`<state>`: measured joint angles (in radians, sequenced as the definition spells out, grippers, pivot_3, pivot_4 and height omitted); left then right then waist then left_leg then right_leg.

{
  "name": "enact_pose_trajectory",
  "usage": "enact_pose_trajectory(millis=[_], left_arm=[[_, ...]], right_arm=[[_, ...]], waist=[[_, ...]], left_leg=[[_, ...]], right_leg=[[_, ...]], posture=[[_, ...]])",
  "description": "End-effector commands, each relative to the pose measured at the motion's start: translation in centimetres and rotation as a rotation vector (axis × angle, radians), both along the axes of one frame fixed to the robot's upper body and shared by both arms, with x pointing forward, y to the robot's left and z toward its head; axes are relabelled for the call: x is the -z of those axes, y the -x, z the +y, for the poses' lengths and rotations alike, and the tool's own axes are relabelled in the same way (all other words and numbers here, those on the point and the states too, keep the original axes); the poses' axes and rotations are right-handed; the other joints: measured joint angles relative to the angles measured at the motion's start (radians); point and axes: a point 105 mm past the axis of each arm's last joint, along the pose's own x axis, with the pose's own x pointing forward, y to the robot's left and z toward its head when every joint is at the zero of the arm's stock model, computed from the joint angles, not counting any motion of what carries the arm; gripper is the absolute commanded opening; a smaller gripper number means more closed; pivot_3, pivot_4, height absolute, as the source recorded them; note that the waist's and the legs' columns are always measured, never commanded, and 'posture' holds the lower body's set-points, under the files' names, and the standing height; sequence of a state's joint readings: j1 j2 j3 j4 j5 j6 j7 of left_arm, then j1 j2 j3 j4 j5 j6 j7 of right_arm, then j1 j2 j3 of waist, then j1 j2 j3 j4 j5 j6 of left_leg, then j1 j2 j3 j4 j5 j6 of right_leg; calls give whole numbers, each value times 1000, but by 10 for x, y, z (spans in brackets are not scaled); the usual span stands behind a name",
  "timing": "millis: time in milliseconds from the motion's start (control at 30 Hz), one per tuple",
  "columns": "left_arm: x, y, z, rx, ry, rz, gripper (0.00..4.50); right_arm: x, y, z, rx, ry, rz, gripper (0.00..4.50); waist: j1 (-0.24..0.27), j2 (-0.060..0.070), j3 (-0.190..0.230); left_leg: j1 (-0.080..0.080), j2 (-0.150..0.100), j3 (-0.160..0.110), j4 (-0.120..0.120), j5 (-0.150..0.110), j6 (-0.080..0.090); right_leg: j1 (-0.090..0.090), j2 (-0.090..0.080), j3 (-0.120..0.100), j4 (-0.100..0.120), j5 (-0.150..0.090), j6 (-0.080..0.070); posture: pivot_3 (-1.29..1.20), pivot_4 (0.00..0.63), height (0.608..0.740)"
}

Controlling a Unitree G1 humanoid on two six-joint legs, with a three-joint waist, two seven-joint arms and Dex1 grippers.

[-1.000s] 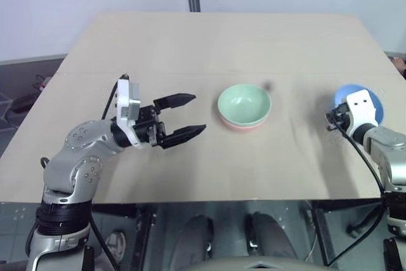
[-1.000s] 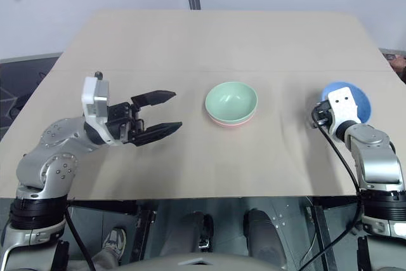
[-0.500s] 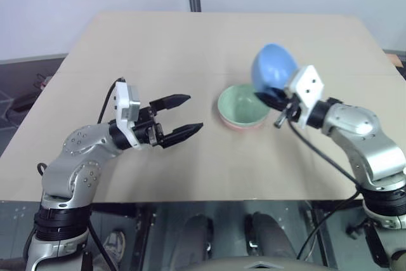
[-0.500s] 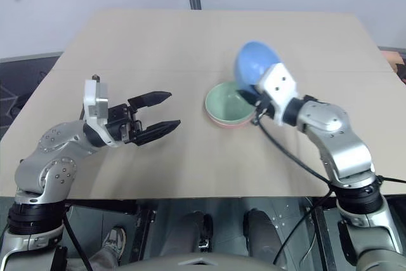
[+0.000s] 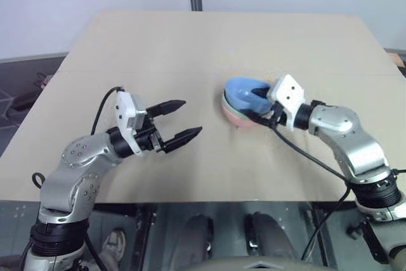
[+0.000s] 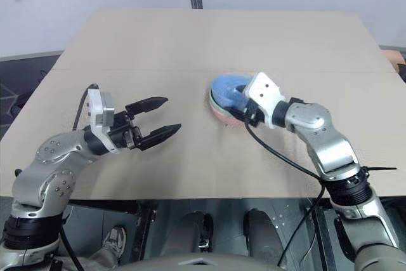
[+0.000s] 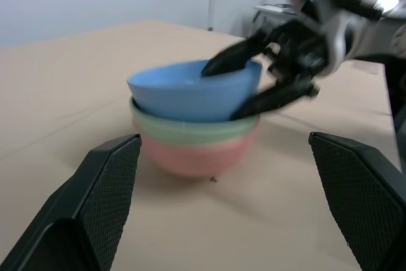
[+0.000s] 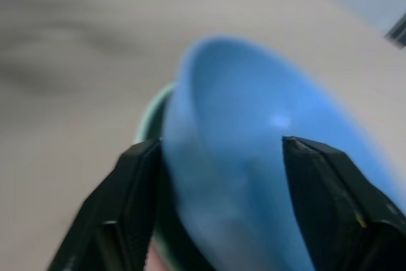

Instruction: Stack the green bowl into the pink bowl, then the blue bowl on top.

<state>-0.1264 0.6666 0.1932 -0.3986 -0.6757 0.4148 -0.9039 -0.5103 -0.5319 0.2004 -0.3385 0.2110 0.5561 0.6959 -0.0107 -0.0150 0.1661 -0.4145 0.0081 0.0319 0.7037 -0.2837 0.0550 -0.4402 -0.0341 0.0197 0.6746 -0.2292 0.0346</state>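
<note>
The blue bowl (image 7: 190,96) sits on top of the green bowl (image 7: 190,132), which is nested in the pink bowl (image 7: 193,157); we see the three as one stack near the middle of the bench (image 5: 209,49). In the left wrist view the blue bowl is tilted, its rim higher on the side where the right end effector (image 7: 250,80) is, so it does not lie flat in the green one. Only a thin band of green shows under it, and the pink bowl rests on the bench at the bottom of the stack.

The right end effector straddles the wall of the blue bowl: one black finger reaches over the rim into the hollow and the other lies against the outer wall. In the right wrist view we see its two fingers (image 8: 136,201) spread on either side of that wall with a gap around it. We cannot tell whether they touch the bowl, but they are parted rather than pinching it.

The left end effector (image 5: 181,120) hovers above the bench well apart from the stack, on the robot's left of it, and points toward the bowls. Its two black fingers are spread wide and hold nothing. In its wrist view the stack stands between its fingertips (image 7: 95,207), farther along the bench.
</note>
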Motion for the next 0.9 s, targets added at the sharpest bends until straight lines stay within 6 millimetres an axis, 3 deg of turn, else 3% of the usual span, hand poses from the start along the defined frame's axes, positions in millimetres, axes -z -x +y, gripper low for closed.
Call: enact_pose_trajectory(millis=[33,67,200,333,500,667,900], left_arm=[[-3,2,4,-67,-10,-46,4500],[-3,2,5,-77,-11,-51,4500],[-2,0,6,-118,-19,-70,4500],[0,2,11,-141,-28,-78,4500],[0,4,35,-263,-18,-119,4500],[6,14,48,-245,-57,-62,4500],[12,18,51,-234,-106,-9,4500]], right_arm=[[-48,19,-22,-3,-133,-131,4186],[-52,22,-27,7,-156,-132,4469],[-53,38,-41,6,-211,-64,4469],[-31,52,-77,114,-159,11,4469],[1,77,-129,217,-114,128,4469],[13,90,-168,305,-59,151,4469],[14,96,-182,353,-62,135,4469]], waist=[[2,0,0],[2,0,0],[1,0,0],[8,0,0],[9,1,0],[5,1,0],[5,2,1]], left_leg=[[0,0,0,0,0,0],[1,0,-3,0,0,0],[1,0,-3,0,0,0],[0,0,-6,0,0,0],[1,0,-8,-1,0,1],[4,0,-8,-1,0,1],[19,2,-8,-2,-1,1]], right_leg=[[0,0,0,0,0,0],[3,-1,-2,-2,0,0],[3,-1,-2,-2,0,0],[4,-1,-2,-3,0,0],[9,-1,-4,-10,0,0],[12,-1,-4,-11,0,0],[27,0,-4,-13,-5,1]], posture=[[0,150,740],[0,150,740],[0,150,740],[0,150,740],[0,150,740],[0,150,740],[0,150,740]])
